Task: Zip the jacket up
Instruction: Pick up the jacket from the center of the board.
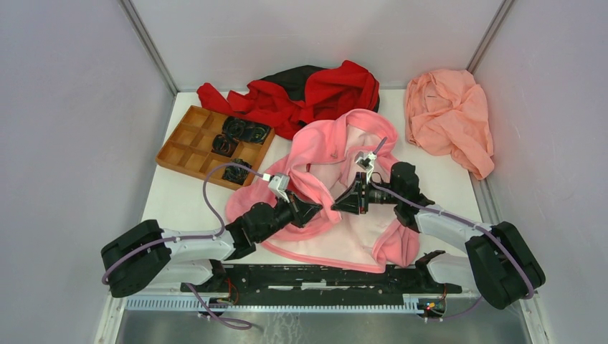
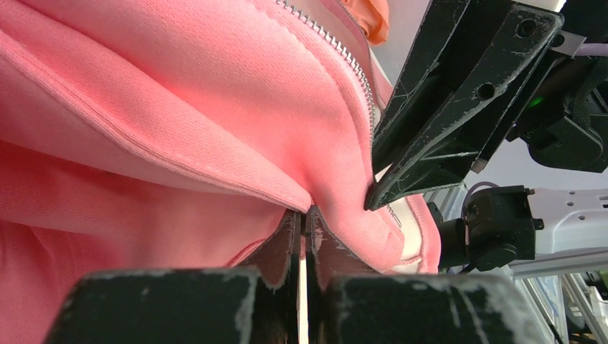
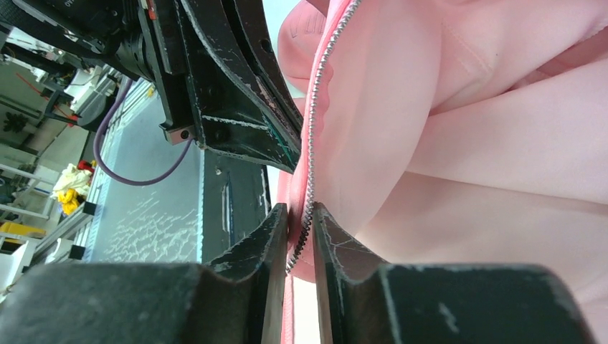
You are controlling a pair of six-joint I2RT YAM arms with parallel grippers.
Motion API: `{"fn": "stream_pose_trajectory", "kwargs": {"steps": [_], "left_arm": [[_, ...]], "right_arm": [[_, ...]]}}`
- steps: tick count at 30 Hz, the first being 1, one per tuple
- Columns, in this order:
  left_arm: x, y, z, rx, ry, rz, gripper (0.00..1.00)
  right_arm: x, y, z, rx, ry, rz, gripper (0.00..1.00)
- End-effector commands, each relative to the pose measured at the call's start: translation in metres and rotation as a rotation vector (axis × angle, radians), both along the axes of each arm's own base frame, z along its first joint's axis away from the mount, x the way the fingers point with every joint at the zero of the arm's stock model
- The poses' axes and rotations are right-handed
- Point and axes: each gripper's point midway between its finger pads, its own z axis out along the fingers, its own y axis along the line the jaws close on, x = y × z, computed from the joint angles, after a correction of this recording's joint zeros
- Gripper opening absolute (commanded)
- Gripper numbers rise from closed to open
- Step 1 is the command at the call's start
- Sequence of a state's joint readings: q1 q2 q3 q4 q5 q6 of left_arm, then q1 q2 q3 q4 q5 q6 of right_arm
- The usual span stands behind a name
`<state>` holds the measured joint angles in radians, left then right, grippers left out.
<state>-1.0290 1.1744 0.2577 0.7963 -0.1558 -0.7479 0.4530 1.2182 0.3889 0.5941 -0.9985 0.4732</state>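
Observation:
The bright pink jacket [image 1: 337, 154] lies open on the table's middle, its paler lining [image 1: 344, 240] facing up. My left gripper [image 1: 320, 208] is shut on a fold of the jacket's front edge; in the left wrist view [image 2: 305, 218] pink fleece [image 2: 179, 93] fills the frame and the zipper teeth [image 2: 337, 44] run at upper right. My right gripper [image 1: 335, 205] faces it almost tip to tip and is closing on the other front edge, with the zipper teeth [image 3: 310, 179] between its fingers [image 3: 276, 226]. No zipper pull shows.
A red-and-black garment [image 1: 315, 89] lies at the back centre. A salmon-peach cloth [image 1: 448, 115] lies at the back right. A wooden divided tray [image 1: 188, 147] holding black items stands at the left. Grey walls enclose the table.

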Motion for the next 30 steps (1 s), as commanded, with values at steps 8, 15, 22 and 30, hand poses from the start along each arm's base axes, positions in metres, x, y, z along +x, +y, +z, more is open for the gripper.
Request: {"fn": "stream_pose_trajectory", "kwargs": {"steps": [8,15,22,30], "left_arm": [[0.002,-0.004,0.013,0.006,-0.07,-0.02,0.02],[-0.012,0.002,0.015,-0.039,-0.012,-0.055,0.62],[-0.059,0.012,0.028,-0.212,0.098,-0.211,0.82],[-0.074,-0.007,0.062,-0.322,0.147,-0.317,0.75]], "right_arm": [[-0.006,0.002,0.012,0.041,-0.008,0.041,0.0],[-0.009,0.001,0.017,0.063,-0.013,0.044,0.0],[-0.01,0.003,0.016,0.074,-0.017,0.063,0.0],[-0.011,0.003,0.014,0.077,-0.003,0.069,0.0]]}}
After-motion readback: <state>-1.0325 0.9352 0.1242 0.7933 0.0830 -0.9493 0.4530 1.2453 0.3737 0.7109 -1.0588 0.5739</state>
